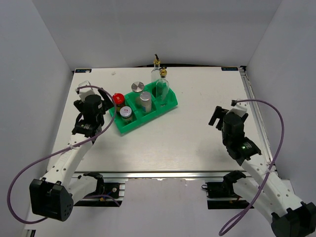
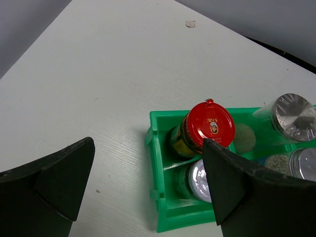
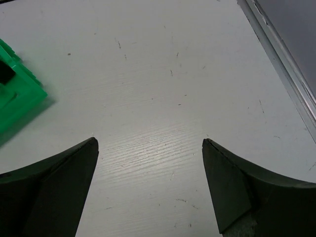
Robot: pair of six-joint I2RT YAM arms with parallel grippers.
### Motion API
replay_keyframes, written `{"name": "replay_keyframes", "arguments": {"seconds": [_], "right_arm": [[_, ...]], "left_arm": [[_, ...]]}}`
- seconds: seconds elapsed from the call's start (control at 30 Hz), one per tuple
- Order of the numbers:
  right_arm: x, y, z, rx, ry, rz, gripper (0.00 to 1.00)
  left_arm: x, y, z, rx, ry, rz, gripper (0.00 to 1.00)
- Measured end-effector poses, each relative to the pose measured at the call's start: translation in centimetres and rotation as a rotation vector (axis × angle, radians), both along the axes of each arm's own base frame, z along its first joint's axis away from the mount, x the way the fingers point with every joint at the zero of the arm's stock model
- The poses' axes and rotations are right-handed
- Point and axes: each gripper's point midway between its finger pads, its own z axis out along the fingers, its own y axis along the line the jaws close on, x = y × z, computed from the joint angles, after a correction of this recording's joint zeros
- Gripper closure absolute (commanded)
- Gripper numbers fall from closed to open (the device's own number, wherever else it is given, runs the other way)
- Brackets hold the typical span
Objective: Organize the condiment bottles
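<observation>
Inside the green tray (image 2: 159,168) stands a red-lidded jar (image 2: 211,126); left fingers (image 2: 54,182) and right fingers (image 3: 54,182) gape wide.

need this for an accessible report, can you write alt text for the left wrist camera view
A red-lidded jar stands at one end of a green tray, with a silver-lidded jar beside it and two more silver-lidded jars at the right edge. The left pincer has its dark fingers spread open in the foreground above a white table.
</observation>
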Motion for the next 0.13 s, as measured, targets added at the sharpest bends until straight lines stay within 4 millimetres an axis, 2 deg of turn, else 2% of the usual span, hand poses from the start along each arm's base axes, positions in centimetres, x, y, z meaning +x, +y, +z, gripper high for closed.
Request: {"name": "replay_keyframes", "arguments": {"seconds": [0.13], "right_arm": [[-0.32,-0.32,0.50,0.018,-0.037,-0.012,0.11]], "left_arm": [[0.00,0.02,-0.01,0.000,0.000,0.000,0.02]]}}
